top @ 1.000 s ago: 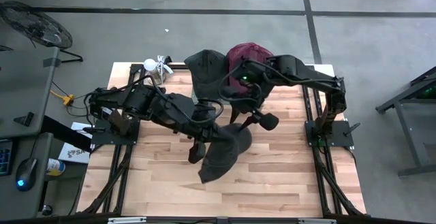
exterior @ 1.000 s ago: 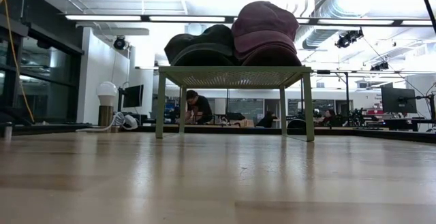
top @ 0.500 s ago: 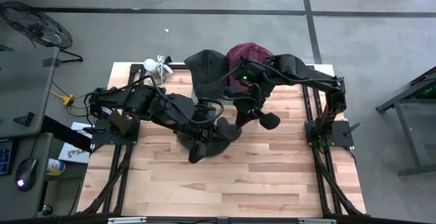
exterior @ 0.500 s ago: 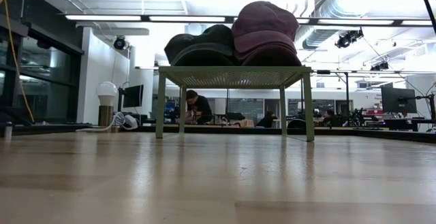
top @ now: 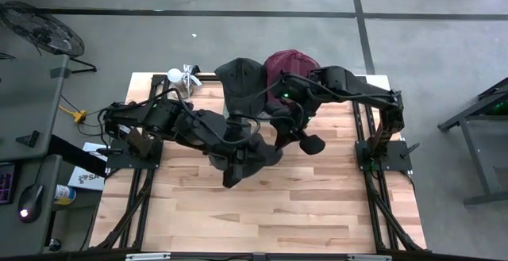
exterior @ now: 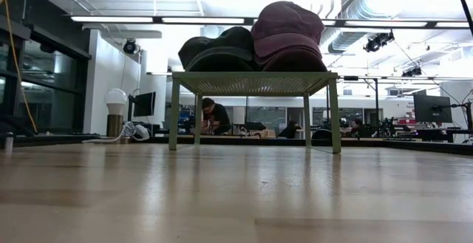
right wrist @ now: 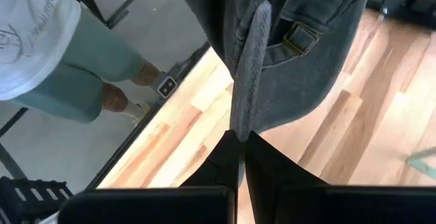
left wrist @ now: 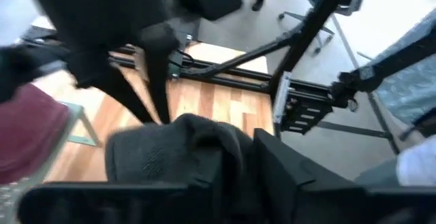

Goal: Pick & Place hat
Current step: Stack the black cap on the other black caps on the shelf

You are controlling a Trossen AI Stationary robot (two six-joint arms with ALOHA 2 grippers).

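I see the pale plank table (top: 317,213), its wood grain smooth and glossy, with both dark arms reaching in over its middle. Beyond both grippers, at the far edge, stands the green rack (exterior: 255,83), a small flat-topped stand on thin legs with a perforated mesh top. It holds two caps side by side: a black cap (top: 240,78), soft and slumped, and a maroon cap (top: 287,61), rounder and fuller in the crown. In the low view the two touch each other on the rack top.

The hat (top: 252,151) I am handling is a dark grey cloth cap, limp and folded, hanging above the table between the two grippers, nearer to me than the rack. From the right wrist it reads as faded denim-like fabric with a stitched strap and a small brass buckle (right wrist: 300,39) at the back.

My right gripper (right wrist: 240,139) has its fingers pressed together on a thin fold of the hat's edge, and the fabric hangs from that pinch. My left gripper (top: 235,164) sits just beside it, under the bunched cloth; from the left wrist its dark fingers (left wrist: 272,159) stand slightly apart with the hat's soft fabric lying between and over them, but I cannot tell whether they truly grip it.

A person in a white shirt and green trousers (right wrist: 75,81) stands on the floor beyond the table edge.
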